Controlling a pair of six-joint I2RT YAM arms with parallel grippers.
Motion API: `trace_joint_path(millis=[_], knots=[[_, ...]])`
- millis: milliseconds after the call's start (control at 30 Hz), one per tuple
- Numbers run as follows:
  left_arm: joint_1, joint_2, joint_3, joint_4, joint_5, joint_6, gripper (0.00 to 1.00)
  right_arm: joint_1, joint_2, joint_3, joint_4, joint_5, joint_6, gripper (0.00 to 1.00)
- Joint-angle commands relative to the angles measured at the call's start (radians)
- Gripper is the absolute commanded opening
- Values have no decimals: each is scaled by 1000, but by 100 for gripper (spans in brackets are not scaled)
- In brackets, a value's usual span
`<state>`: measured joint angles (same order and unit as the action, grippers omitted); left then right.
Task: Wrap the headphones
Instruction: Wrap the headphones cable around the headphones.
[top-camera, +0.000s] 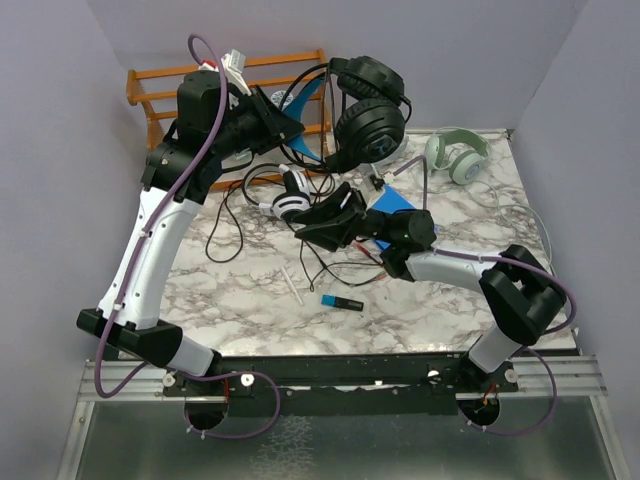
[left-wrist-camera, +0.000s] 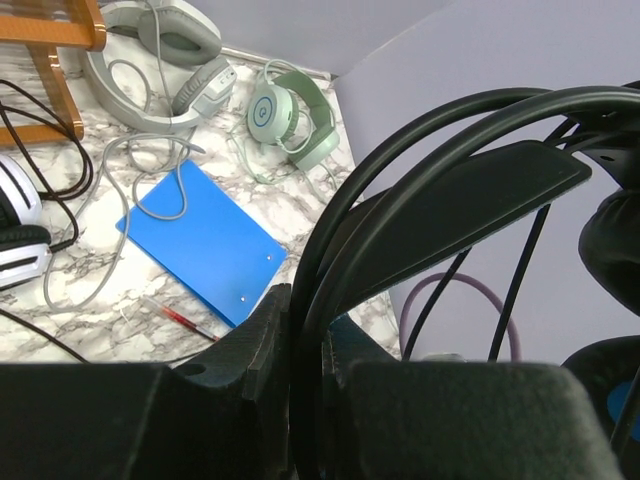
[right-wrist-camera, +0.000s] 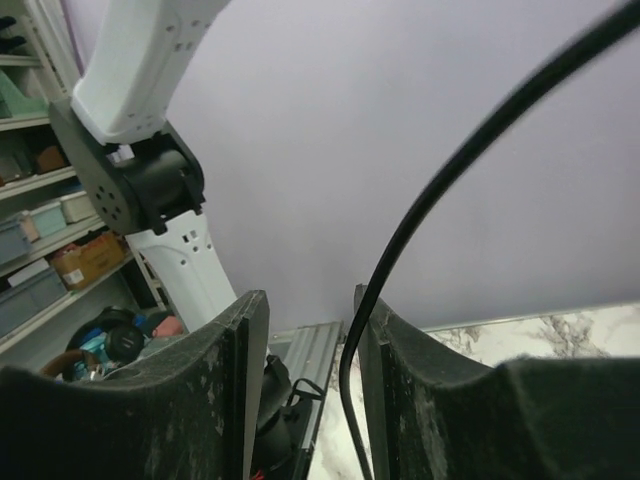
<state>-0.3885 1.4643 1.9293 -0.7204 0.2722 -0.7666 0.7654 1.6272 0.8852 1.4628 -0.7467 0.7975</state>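
Status, all places given vs. the blue flat rectangular board (top-camera: 392, 201) lying on the marble-pattern tabletop (top-camera: 250, 300).

1. L gripper (left-wrist-camera: 308, 345): clenched on the headband of the black-and-blue over-ear headphones (top-camera: 370, 125). Band sits squarely between both fingers. This pair is held up off the marble, beyond the board's far-left corner, earcups hanging. It is close to the orange wooden slatted rack (top-camera: 230, 75).
2. R gripper (right-wrist-camera: 305, 300): released, jaws standing apart with a clear gap. A thin black cable (right-wrist-camera: 440, 190) runs down through the gap, hard by one finger, not pinched. I can't tell which pair it belongs to. Gripper sits just left of the board.
3. White-and-black over-ear headphones (top-camera: 290, 196): on the marble, left of the board, black cords looped loose around them.
4. Pale grey-white over-ear headphones (left-wrist-camera: 160, 60): flat on the marble on the board's far side, grey cord trailing over to the board's edge.
5. Mint-green over-ear headphones (top-camera: 458, 155): far-right of the board, apart from it.
6. Misc.: thin red pen (left-wrist-camera: 185, 320) just at the board's near edge; small blue-and-black stick (top-camera: 342, 301) and short white stick (top-camera: 292, 285) nearer me, well apart from the board.
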Motion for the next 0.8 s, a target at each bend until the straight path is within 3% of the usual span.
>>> trace_joint_path(millis=[0, 167, 400, 633, 767], knots=[[-7, -48, 4, 68, -23, -28, 0, 8, 41, -23, 3, 65, -46, 43], [-7, -52, -8, 67, -56, -8, 0, 19, 31, -83, 53, 53, -9, 33], [-7, -45, -13, 63, -191, 65, 0, 97, -103, -166, 15, 27, -1, 23], [-7, -21, -28, 69, -418, 89, 0, 206, -278, -125, -419, 31, -150, 21], [-7, -40, -101, 135, -479, 44, 0, 234, -332, -129, -544, 64, -203, 22]])
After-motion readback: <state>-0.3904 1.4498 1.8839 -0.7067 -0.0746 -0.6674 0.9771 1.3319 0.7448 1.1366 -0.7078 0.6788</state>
